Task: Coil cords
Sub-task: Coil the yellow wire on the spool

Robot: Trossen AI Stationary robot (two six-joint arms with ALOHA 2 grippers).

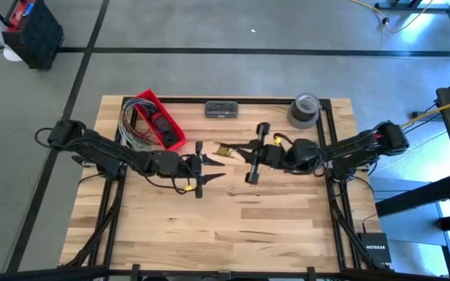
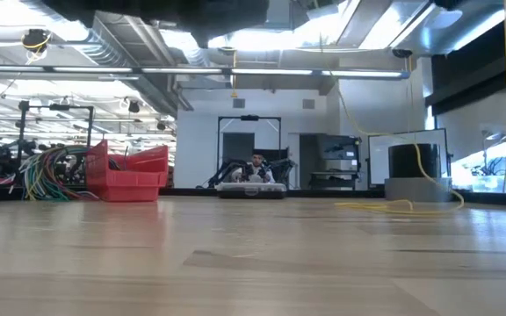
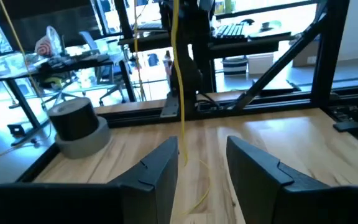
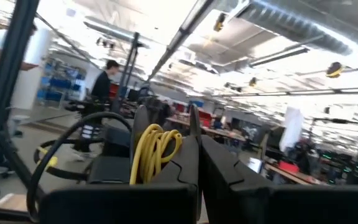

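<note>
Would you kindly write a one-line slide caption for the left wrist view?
Open left gripper above the wooden table, a thin yellow cord hanging between its fingers; grey tape roll beyond.

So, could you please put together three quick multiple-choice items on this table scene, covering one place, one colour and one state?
1. Where on the table is the roll of grey tape?
A. in the middle
B. near a corner on the right arm's side
C. beside the left arm's base

2. What colour is the bin next to the multicoloured wires?
A. blue
B. green
C. red

3. How do the fingers of the left hand stand?
A. apart, holding nothing
B. shut on the roll of grey tape
C. shut on the bin

Answers:
1 B, since the high view shows the roll by the corner on the right arm's side.
2 C, as the high and low views both show it red.
3 A, as the left wrist view shows a clear gap between the fingers.
</note>
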